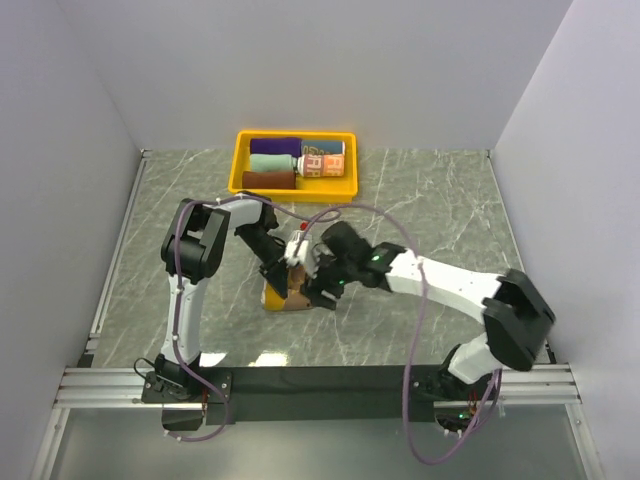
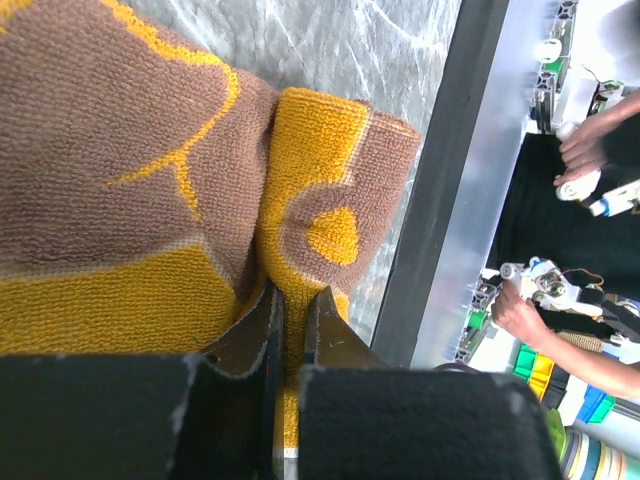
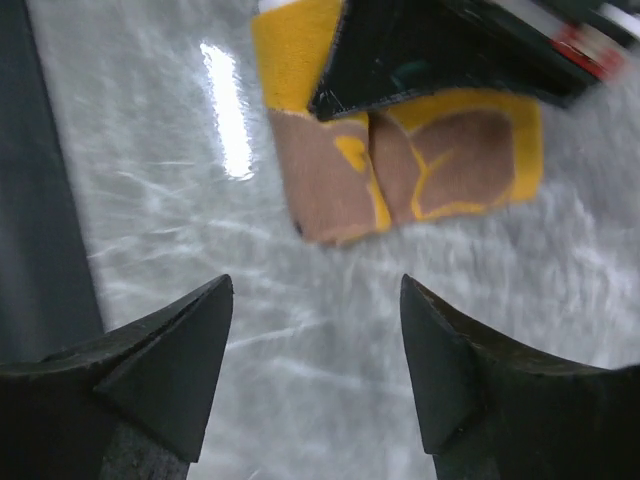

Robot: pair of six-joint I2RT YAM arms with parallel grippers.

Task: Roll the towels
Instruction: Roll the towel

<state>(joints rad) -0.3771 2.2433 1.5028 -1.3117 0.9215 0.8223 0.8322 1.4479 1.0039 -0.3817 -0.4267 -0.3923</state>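
Left pincer, brown towel, marbled table

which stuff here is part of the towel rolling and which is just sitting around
Part of the job:
brown towel, pinched by the left gripper
right gripper, open and empty
rolled purple towel, mint towel, maroon towel, patterned towel

Just there:
yellow tray holding the rolls
table

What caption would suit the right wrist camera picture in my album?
Open right gripper hangs over the marble table, facing a brown-and-yellow towel held by the left gripper.
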